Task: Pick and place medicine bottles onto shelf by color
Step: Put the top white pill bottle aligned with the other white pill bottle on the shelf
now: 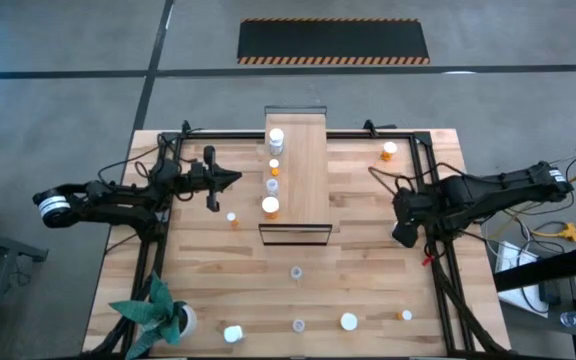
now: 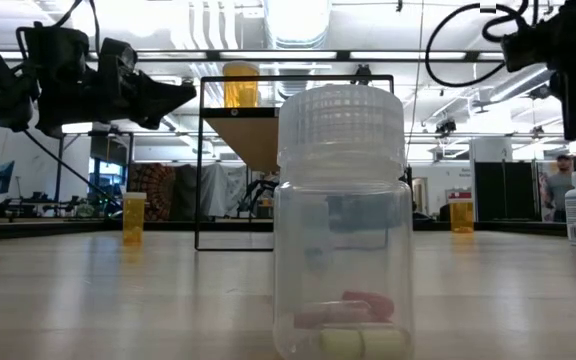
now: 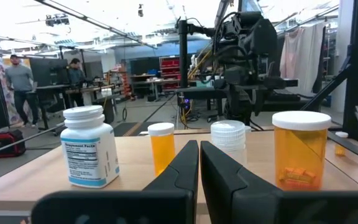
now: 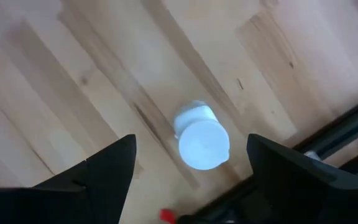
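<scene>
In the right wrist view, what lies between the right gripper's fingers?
A white-capped bottle stands on bare tabletop in the gap of the right gripper; both fingers are wide open and clear of it.

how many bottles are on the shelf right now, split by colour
white bottles: 1
orange bottles: 2
clear bottles: 1
total on the shelf: 4

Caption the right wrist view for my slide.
Open right gripper hovers above a white-capped medicine bottle standing on the wooden table.
</scene>
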